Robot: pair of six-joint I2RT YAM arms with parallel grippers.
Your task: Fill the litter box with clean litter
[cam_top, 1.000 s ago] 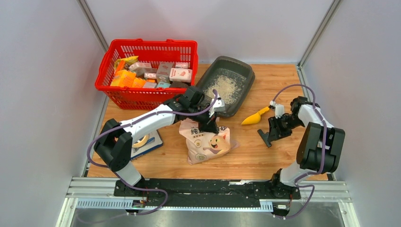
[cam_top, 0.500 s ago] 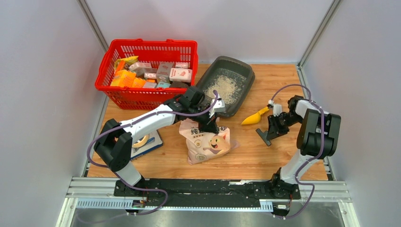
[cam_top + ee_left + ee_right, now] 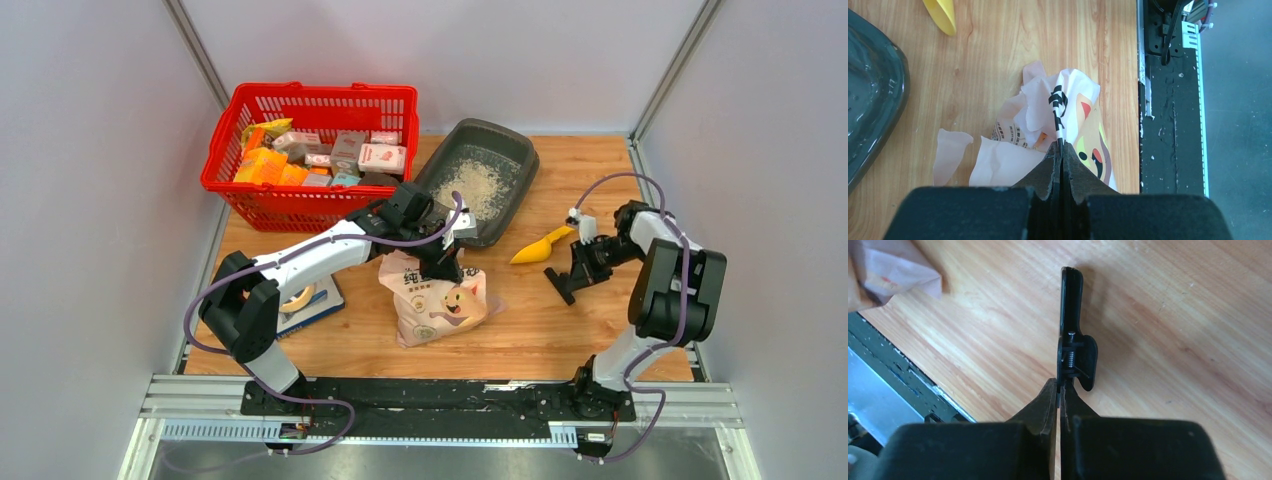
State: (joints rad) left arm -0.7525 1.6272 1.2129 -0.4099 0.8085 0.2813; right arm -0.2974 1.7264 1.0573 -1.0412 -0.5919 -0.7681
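Note:
The dark grey litter box stands at the back centre with pale litter spread inside. Its rim also shows in the left wrist view. My left gripper is shut on the crumpled top edge of the pink-beige cat-print bag, which stands on the wood just in front of the box. In the left wrist view the gripper pinches a fold of the bag. My right gripper is shut on a black clip, held low over the table in the right wrist view, clip.
A red mesh basket of packaged goods stands at back left. A yellow scoop lies between the litter box and my right gripper. A tape roll on a flat blue-edged pad lies at front left. Walls close in both sides.
My right arm has shifted a little, and the black clip in its gripper has moved slightly up the view. My left arm and the bag have not visibly moved.

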